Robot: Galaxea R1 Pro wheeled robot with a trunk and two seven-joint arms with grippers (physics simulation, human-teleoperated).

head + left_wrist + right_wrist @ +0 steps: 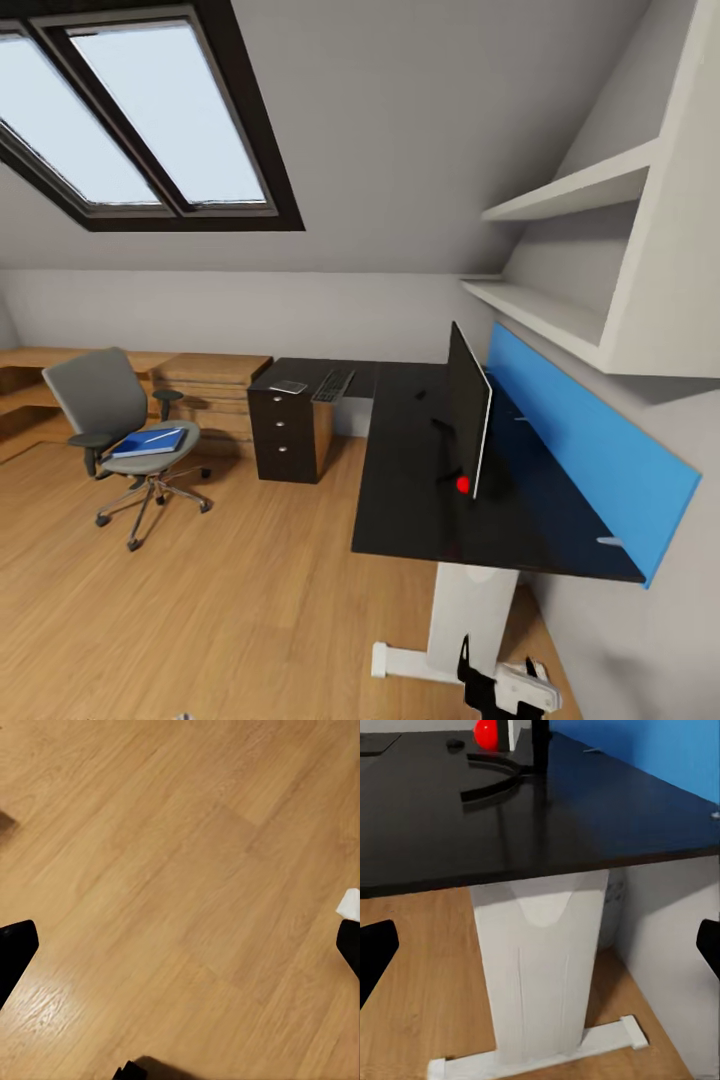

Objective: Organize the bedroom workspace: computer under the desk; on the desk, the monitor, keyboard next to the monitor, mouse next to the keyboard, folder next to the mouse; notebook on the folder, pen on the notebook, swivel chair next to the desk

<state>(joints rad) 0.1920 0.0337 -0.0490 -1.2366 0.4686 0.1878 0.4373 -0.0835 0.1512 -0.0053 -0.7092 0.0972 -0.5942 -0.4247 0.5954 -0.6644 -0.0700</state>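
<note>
Room: the bedroom has sloped grey walls, a dark-framed skylight (150, 120) and a light wood floor (220, 600).
Desk: the black-topped desk (410, 500) is L-shaped, with a blue back panel (590, 440) along the wall and a white pedestal leg (470, 615) under it.
Monitor: the monitor (468, 410) stands upright on the desk, just in front of the blue panel, seen nearly edge-on, with a red dot at its lower corner.
Keyboard: the keyboard (333, 385) lies on the far arm of the desk, well apart from the monitor.
Pad: a small flat grey thing (289, 386) lies on the desk beside the keyboard; it may be the notebook, but it is too small to tell.
Mouse: a tiny dark spot (421, 395) on the desk between keyboard and monitor looks like the mouse.
Drawers: a dark unit with 3 drawers (285, 435) sits under the far arm of the desk.
Chair: the swivel chair (125, 430) stands on the floor, well apart from the desk.
Folder: the blue folder (150, 441) lies flat on the chair seat.
Left gripper: the left gripper (180, 945) has its 2 fingers spread wide, holding nothing, above bare floor.
Right gripper: the right gripper (540, 949) is spread wide too, holding nothing, facing the desk's white leg.
</note>
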